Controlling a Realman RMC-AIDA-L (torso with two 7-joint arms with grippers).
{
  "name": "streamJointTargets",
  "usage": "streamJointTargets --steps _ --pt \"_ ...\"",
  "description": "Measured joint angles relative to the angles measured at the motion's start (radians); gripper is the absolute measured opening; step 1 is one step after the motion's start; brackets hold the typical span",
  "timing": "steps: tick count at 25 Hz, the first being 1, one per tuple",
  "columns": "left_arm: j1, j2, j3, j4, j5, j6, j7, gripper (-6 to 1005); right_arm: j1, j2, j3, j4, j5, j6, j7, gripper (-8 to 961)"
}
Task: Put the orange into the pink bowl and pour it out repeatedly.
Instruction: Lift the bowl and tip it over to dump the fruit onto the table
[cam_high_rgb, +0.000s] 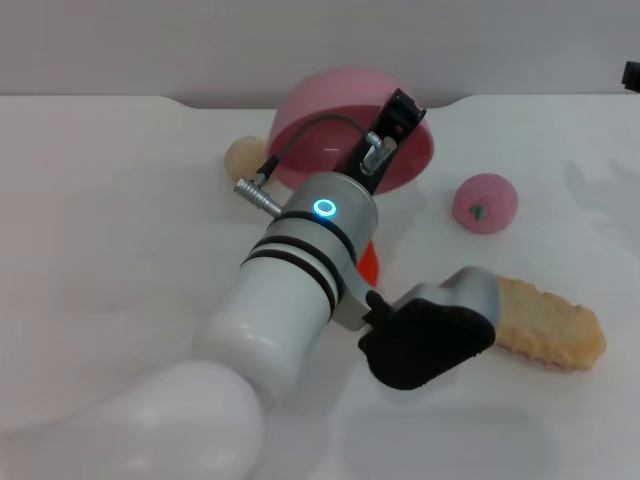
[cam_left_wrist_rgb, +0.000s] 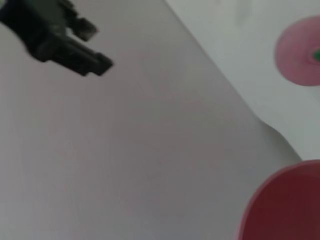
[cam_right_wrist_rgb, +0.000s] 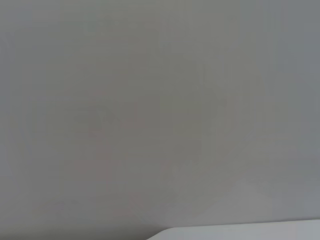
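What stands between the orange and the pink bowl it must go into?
No loose object visibly does. The orange peeks out under the left arm, just before the pink bowl, where the left hand sits at the rim. The beige ball and pink fruit lie off to either side.

I see the bowl (cam_high_rgb: 340, 120) tipped up at the back of the worktop (cam_high_rgb: 120, 220), the ball (cam_high_rgb: 243, 156) just left of it, the small fruit (cam_high_rgb: 485, 203) right, the orange (cam_high_rgb: 369, 262) before it under my left arm (cam_high_rgb: 300, 290).
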Motion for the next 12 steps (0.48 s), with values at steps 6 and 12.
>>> streamJointTargets --steps 6,12 --pt "0.004 -0.001 -0.001 -0.046 0.175 0.044 -0.233 42 0.011 0.000 -0.020 0.020 0.000 -0.004 -0.003 584" --pt "-0.005 -0.001 -0.196 0.121 -0.056 -0.069 -0.620 43 0.030 -0.003 -0.089 0.025 0.063 -0.017 -0.085 587"
